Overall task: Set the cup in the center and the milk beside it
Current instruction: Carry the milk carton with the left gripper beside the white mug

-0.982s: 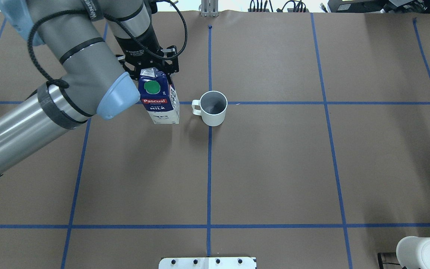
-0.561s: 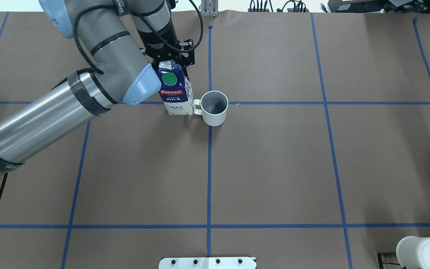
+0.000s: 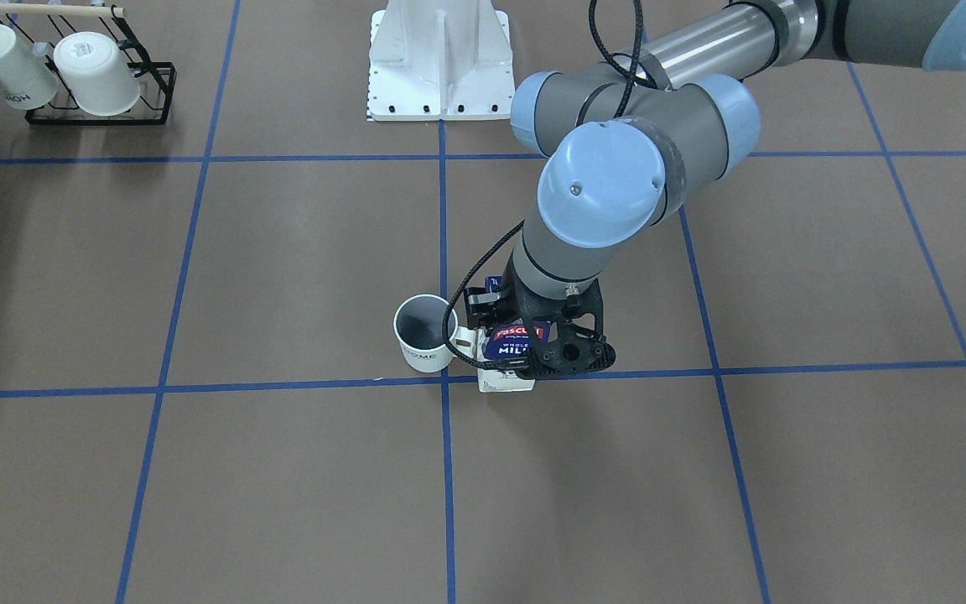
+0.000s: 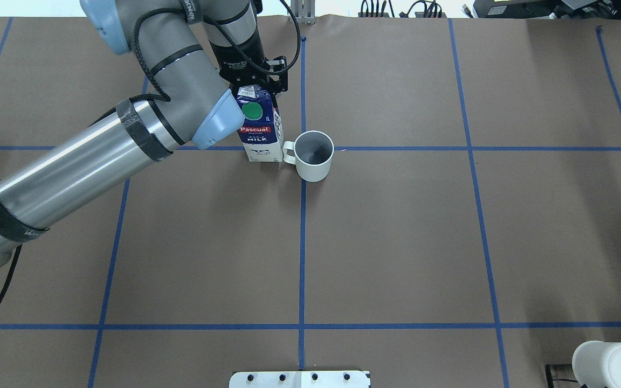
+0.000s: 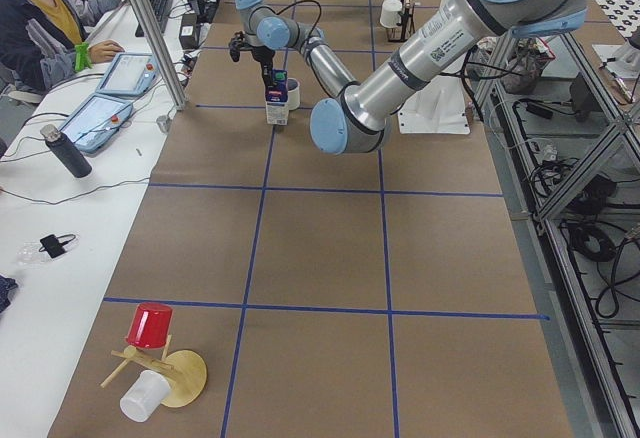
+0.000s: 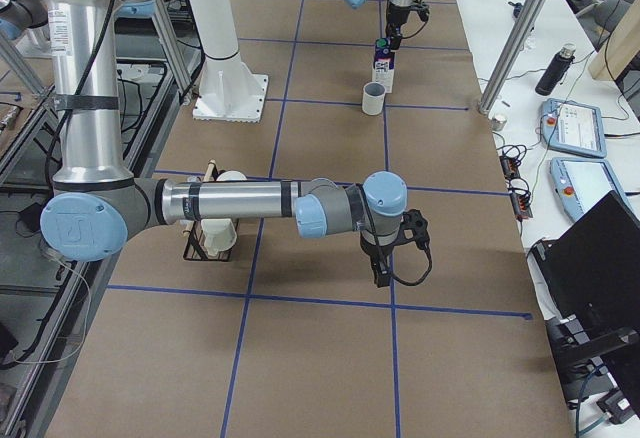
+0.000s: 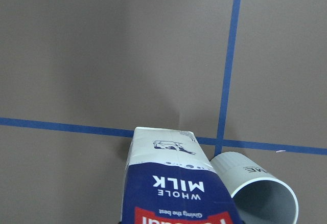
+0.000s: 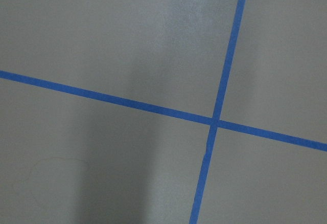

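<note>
The left wrist view's bottom edge cuts off the milk (image 7: 172, 185) and the cup (image 7: 255, 193).

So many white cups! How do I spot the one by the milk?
Find where the blue tape lines cross in the middle. The cup stands there, handle toward the milk carton. Unlike the hanging mugs, it stands alone, open side up.

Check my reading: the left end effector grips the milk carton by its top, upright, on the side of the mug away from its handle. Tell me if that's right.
Not quite. The milk carton stands on the handle side of the mug, close against it, as the overhead exterior view shows. The rest holds: the left end effector grips it by its top, upright.
</note>
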You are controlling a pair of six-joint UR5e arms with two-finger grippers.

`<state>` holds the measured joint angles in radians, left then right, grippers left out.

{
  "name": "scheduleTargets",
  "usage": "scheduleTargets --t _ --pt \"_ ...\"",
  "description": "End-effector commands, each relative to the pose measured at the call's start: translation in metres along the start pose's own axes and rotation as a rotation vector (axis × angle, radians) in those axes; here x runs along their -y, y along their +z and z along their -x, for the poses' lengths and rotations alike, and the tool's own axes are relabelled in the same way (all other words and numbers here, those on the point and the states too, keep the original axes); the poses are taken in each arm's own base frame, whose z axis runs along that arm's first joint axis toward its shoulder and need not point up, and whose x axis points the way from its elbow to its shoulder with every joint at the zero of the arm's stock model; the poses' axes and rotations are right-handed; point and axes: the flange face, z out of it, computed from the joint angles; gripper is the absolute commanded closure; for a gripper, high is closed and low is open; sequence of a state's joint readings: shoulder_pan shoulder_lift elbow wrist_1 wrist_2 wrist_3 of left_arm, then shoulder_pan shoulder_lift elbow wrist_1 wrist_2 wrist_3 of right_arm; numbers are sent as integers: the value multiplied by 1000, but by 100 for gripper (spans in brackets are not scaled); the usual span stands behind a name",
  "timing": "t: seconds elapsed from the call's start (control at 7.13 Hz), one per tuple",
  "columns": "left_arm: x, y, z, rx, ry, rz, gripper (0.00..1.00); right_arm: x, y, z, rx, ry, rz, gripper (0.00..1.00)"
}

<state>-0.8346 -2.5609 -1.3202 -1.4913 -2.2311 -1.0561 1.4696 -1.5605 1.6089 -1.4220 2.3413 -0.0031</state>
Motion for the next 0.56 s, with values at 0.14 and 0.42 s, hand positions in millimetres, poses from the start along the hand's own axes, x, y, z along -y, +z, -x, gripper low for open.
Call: scheduleTargets --t 0.14,0.42 --pt "6 8 4 15 8 -16 15 -2 -1 1 1 -2 -2 0" --pt "1 11 0 -1 26 -25 2 -2 -2 2 1 -3 -3 0"
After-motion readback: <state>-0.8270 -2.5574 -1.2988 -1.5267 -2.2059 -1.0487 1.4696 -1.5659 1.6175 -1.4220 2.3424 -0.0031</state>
